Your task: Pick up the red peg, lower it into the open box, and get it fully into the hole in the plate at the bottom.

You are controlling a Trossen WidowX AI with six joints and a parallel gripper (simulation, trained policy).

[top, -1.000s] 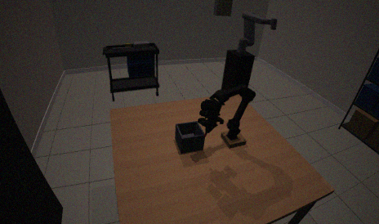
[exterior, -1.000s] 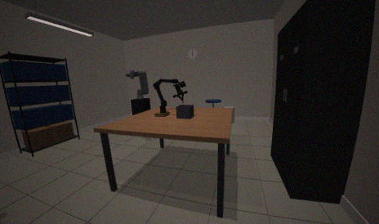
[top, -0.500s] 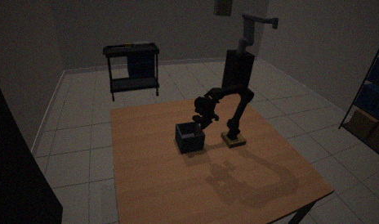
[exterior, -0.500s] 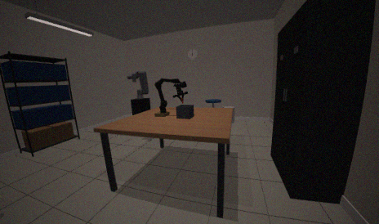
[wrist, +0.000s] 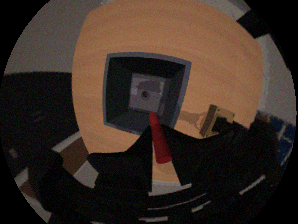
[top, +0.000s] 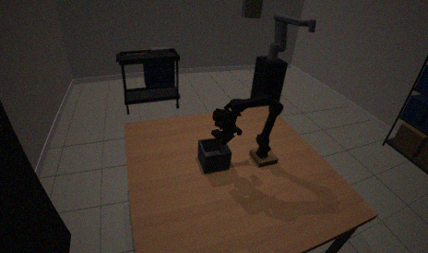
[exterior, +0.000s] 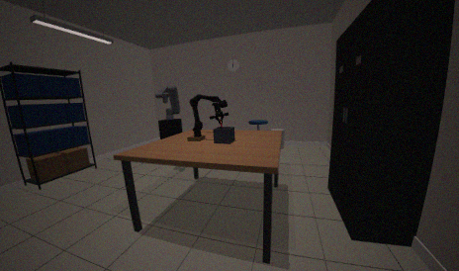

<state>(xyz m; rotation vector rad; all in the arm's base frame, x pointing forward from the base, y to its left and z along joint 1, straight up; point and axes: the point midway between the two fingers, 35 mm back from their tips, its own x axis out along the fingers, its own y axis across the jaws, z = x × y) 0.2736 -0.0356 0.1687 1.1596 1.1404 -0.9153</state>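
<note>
The red peg (wrist: 159, 142) (exterior: 221, 124) is held between the fingers of my gripper (wrist: 155, 127) (exterior: 220, 120), which is shut on it. The open box (top: 215, 162) (exterior: 224, 135) (wrist: 105, 92) is dark blue-grey and stands on the table. The gripper is over the box, and in the exterior view the peg shows just above the rim. In the wrist view the peg's far end overlaps the box's near inner side, below the grey plate (wrist: 137, 103). The plate's dark hole (wrist: 145, 94) is uncovered. The peg's exact height is hard to tell in the dim light.
The wooden table (top: 174, 208) (exterior: 202, 155) carries the box and the arm's base (top: 264, 158) (exterior: 196, 138), which stands to the right of the box in the top view. The box's walls rise around the plate. The arm's shadow falls on the table.
</note>
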